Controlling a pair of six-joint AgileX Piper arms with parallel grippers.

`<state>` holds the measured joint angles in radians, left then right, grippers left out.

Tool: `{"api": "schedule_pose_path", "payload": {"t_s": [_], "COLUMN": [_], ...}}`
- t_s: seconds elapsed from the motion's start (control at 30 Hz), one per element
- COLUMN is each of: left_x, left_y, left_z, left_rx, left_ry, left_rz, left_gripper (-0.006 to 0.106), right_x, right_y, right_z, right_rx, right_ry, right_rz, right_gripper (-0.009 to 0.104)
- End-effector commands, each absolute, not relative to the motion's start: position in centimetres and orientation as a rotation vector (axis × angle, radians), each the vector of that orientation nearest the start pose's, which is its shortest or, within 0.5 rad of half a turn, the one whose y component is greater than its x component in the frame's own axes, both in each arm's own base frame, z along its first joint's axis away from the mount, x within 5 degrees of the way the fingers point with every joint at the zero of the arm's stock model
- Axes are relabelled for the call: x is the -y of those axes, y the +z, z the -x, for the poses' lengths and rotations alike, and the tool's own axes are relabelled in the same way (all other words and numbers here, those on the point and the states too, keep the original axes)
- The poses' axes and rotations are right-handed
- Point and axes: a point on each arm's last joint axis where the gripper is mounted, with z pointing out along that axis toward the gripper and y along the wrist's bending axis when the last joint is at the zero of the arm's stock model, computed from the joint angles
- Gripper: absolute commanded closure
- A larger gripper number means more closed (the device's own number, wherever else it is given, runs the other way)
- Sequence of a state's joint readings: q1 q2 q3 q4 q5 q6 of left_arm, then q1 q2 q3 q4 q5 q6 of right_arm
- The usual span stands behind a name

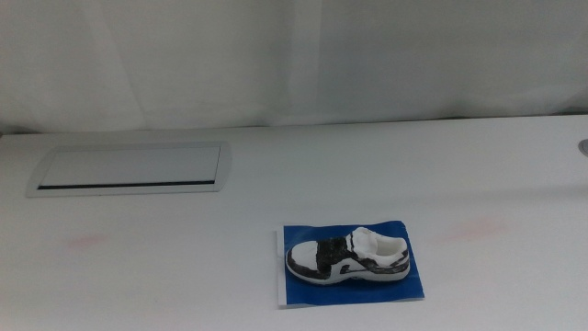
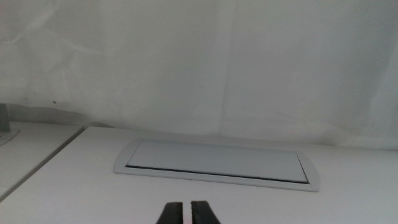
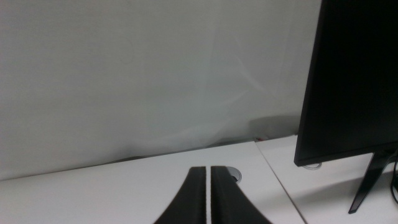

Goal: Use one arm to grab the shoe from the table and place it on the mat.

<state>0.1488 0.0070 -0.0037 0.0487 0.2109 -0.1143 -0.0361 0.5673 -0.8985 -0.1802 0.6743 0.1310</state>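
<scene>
While wrist views miss it, shoe (image 1: 348, 256) rests on mat (image 1: 299, 285).

Matt blue mat (image 1: 303, 287), smooth table (image 1: 413, 175)

Middle view high over table (image 1: 367, 156), left wrist low facing shared inset panel (image 2: 217, 163), right wrist toward monitor (image 3: 354, 81)

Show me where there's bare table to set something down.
Free: table between the grey-framed panel and the mat; also right of the mat. Taken: the mat, where the shoe sits. Left tool and right tool wait off-scene.
</scene>
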Motion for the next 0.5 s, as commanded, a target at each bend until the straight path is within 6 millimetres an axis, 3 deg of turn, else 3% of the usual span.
{"api": "schedule_pose_path", "payload": {"t_s": [0.0,0.2,0.37,0.47], "left_x": [-0.9,-0.9,-0.9,-0.9], "left_y": [18.2,18.2,18.2,18.2], "left_z": [-5.5,-5.5,-5.5,-5.5], "left_rx": [-1.709,-1.709,-1.709,-1.709], "left_ry": [0.063,0.063,0.063,0.063], "left_rz": [0.2,0.2,0.2,0.2], "left_gripper": [0.103,0.103,0.103,0.103], "right_x": [1.2,0.6,0.0,0.1], "right_y": [38.5,33.1,29.0,28.1], "right_z": [-6.8,-3.8,-4.4,-4.6], "right_rx": [-1.75,-1.715,-1.824,-1.85], "right_ry": [-0.135,-0.021,0.101,0.094], "right_rz": [-0.08,-0.113,-0.161,-0.165], "right_gripper": [0.098,0.098,0.098,0.098]}}
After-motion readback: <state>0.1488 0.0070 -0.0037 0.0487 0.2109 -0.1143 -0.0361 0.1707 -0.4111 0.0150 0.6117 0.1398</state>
